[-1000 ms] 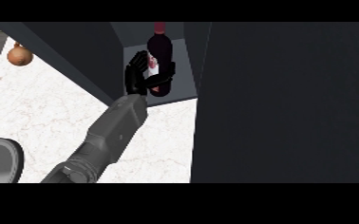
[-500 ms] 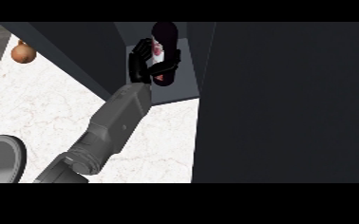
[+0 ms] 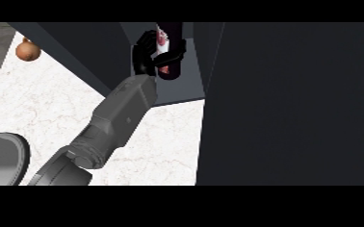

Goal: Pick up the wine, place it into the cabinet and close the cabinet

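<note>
The wine bottle (image 3: 168,70), dark with a white and red label, stands inside the open cabinet (image 3: 186,92) near the top middle of the head view. My left hand (image 3: 146,54) is shut on the bottle, with black fingers wrapped round both of its sides. The grey forearm runs up to it from the lower left. The bottle's upper end is cut off by the view's top edge. The cabinet's dark door (image 3: 284,106) hangs open and fills the right side. My right hand shows nowhere.
A brown round fruit or vegetable (image 3: 27,51) lies on the white marble counter (image 3: 43,106) at the upper left, beside the cabinet's left wall (image 3: 85,53). A grey round object (image 3: 10,156) shows at the lower left edge.
My left hand has carried the bottle up the view, deeper into the cabinet. The forearm has stretched after it.
</note>
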{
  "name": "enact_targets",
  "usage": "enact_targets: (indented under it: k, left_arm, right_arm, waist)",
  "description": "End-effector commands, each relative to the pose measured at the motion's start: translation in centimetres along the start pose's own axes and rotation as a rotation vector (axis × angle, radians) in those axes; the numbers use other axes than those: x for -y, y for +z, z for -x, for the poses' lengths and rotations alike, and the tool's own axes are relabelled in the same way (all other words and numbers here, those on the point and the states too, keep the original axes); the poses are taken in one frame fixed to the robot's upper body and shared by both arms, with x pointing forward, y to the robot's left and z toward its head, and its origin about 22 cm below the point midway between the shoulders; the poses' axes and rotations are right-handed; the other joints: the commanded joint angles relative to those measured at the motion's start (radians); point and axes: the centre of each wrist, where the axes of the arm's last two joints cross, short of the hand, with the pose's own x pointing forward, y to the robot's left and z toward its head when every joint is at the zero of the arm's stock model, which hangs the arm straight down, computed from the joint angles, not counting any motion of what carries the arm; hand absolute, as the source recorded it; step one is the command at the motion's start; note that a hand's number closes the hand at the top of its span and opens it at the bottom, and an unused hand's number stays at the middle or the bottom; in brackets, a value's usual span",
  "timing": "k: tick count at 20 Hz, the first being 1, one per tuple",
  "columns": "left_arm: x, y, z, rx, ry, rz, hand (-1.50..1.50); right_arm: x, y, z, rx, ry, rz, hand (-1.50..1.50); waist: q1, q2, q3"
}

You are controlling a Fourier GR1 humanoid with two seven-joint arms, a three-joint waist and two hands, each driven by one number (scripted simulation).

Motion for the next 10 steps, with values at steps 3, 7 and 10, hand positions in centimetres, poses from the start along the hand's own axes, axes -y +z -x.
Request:
enact_targets:
  k: [3,7,10]
  left_arm:
    - [-0.2,-0.9,-1.2,-0.009,-0.019,-0.016,1.50]
    - [-2.4,-1.6,-0.6,0.072,-0.207,-0.040,1.50]
    - [-3.9,-1.9,-0.1,0.147,-0.362,-0.078,1.50]
  right_arm:
    - [0.2,-0.1,-0.2,0.016,0.004,0.001,-1.50]
    - [0.2,0.3,-0.4,0.025,-0.002,-0.010,-1.50]
    - [0.1,0.5,-0.3,0.009,0.019,-0.031,-1.50]
  waist:
    - [0.016,0.007,-0.001]
    - [0.001,0.010,0.001]
    - [-0.003,0.012,0.002]
